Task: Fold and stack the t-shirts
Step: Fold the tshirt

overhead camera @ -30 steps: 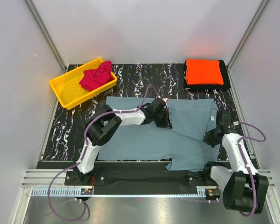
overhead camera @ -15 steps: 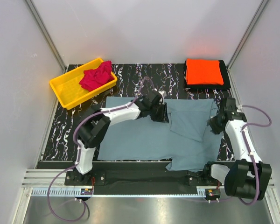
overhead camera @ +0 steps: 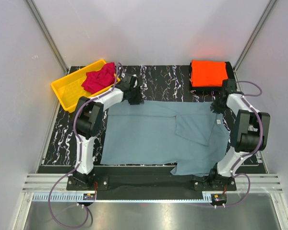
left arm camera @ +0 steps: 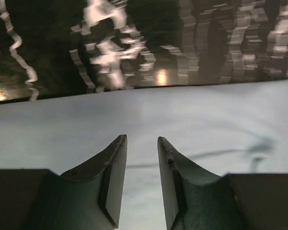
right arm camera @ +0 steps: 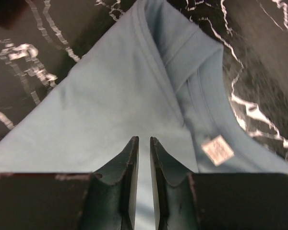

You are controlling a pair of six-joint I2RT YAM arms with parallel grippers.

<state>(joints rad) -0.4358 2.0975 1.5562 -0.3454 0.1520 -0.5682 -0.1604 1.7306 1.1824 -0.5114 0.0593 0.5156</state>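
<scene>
Top external view: only the bright orange cloth t-shirt (overhead camera: 209, 73) lies folded, the crimson-magenta cloth t-shirt (overhead camera: 98, 79) sits crumpled in the yellow plastic bin (overhead camera: 69, 91), and the dusty grey-blue cloth t-shirt (overhead camera: 144, 136) lies mostly spread on the table (overhead camera: 158, 79) under my slightly parted left end effector (left arm camera: 141, 140) and my right end effector (right arm camera: 144, 140), whose grip I cannot tell.

Yellow bin (overhead camera: 71, 90) on marbled tabletop (overhead camera: 158, 81)

I worked in a robotics lab test cell, where plain white panels (overhead camera: 149, 28) enclosed a black marbled tabletop (overhead camera: 158, 79) and my left arm (overhead camera: 89, 120) and right arm (overhead camera: 247, 129) stood bolted along an aluminium rail (overhead camera: 149, 196).
</scene>
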